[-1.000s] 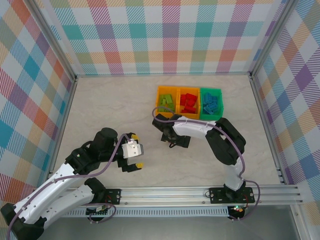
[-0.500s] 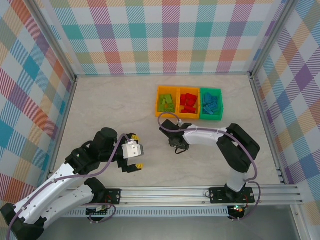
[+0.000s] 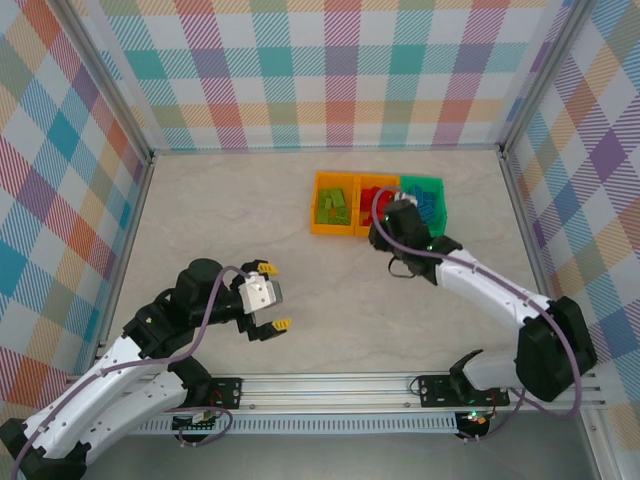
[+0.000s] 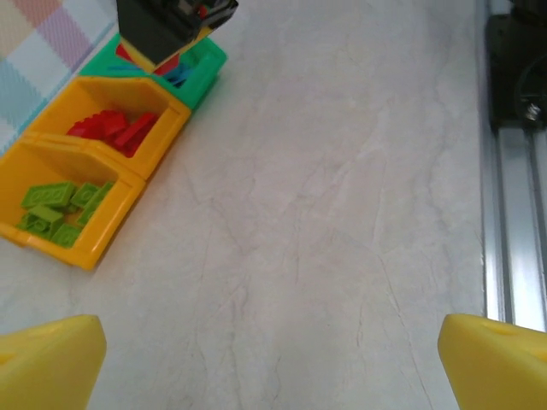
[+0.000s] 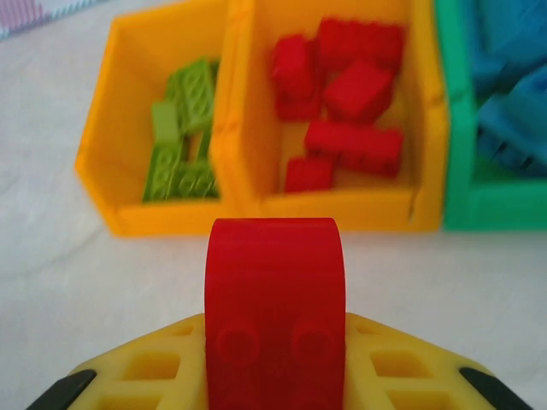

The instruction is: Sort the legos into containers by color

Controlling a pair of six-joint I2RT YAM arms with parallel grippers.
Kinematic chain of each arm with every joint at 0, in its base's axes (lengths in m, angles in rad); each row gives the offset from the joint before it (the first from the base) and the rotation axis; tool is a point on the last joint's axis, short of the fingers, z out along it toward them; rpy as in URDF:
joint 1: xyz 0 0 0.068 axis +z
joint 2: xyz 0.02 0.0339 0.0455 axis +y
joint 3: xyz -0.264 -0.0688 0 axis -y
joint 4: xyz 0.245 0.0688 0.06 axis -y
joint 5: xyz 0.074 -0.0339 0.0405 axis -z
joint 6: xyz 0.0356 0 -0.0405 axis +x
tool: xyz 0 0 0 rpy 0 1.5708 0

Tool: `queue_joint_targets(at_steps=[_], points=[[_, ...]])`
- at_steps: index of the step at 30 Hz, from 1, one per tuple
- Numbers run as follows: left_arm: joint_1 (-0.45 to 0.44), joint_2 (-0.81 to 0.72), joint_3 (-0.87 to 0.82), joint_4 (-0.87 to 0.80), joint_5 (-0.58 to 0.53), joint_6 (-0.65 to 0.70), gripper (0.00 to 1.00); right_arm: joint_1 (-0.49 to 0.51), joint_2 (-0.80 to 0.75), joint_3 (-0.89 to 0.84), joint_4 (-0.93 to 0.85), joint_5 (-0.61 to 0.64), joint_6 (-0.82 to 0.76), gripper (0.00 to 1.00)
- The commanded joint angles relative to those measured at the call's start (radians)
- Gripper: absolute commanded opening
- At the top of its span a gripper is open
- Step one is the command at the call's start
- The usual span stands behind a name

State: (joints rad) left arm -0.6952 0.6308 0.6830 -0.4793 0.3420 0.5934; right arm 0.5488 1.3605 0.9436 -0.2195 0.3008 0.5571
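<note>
Right wrist view: nearly done, legos [image 5: 355, 90] sorted in containers [image 5: 325, 213] by the tabletop's [image 3: 230, 220] far edge, right gripper [image 5: 275, 359] clamped on seemingly the last red lego [image 5: 275, 282], left gripper [image 3: 272, 296] spread apart.

The pale marbled table [image 3: 230, 220] carries three joined containers [image 3: 331, 230].

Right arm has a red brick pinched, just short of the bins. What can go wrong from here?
1. The red brick sticks out beyond the right gripper, so it may twist or slip before release.
2. The middle bin, holding the reds, shares walls with the left bin and the green bin; an off-centre drop could land in the wrong one.
</note>
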Motion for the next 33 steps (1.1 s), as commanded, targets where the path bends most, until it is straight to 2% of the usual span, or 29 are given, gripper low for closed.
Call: queue_joint_targets(at_steps=[1,5,10,13,16,21,24,27,30,32,33], points=[[0.019,0.004,0.002,0.116,-0.115,-0.193,1.0,-0.085,0.118,0.127,0.075,-0.09,-0.124,0.23],[0.022,0.038,0.035,0.114,-0.261,-0.302,1.0,-0.142,0.311,0.305,0.061,-0.157,-0.148,0.24],[0.022,0.05,0.04,0.1,-0.279,-0.296,1.0,-0.166,0.506,0.475,0.014,-0.177,-0.152,0.29],[0.022,0.058,0.036,0.103,-0.285,-0.301,1.0,-0.173,0.572,0.549,-0.044,-0.184,-0.136,0.41],[0.022,0.077,0.043,0.1,-0.317,-0.323,1.0,-0.173,0.571,0.552,-0.054,-0.198,-0.125,0.52],[0.031,0.098,0.052,0.1,-0.359,-0.358,1.0,-0.173,0.485,0.491,-0.06,-0.204,-0.151,0.58],[0.042,0.113,0.062,0.102,-0.371,-0.4,1.0,-0.174,0.381,0.399,-0.036,-0.193,-0.191,0.62],[0.05,0.138,0.107,0.058,-0.414,-0.461,1.0,-0.177,0.243,0.25,0.025,-0.147,-0.236,0.76],[0.049,0.172,0.197,-0.04,-0.533,-0.636,1.0,-0.19,0.082,0.093,0.071,-0.066,-0.282,0.98],[0.049,0.171,0.205,-0.062,-0.61,-0.748,1.0,-0.207,-0.039,-0.014,0.094,0.013,-0.325,1.0],[0.049,0.16,0.188,-0.046,-0.637,-0.763,1.0,-0.219,-0.089,-0.061,0.11,0.052,-0.341,1.0]])
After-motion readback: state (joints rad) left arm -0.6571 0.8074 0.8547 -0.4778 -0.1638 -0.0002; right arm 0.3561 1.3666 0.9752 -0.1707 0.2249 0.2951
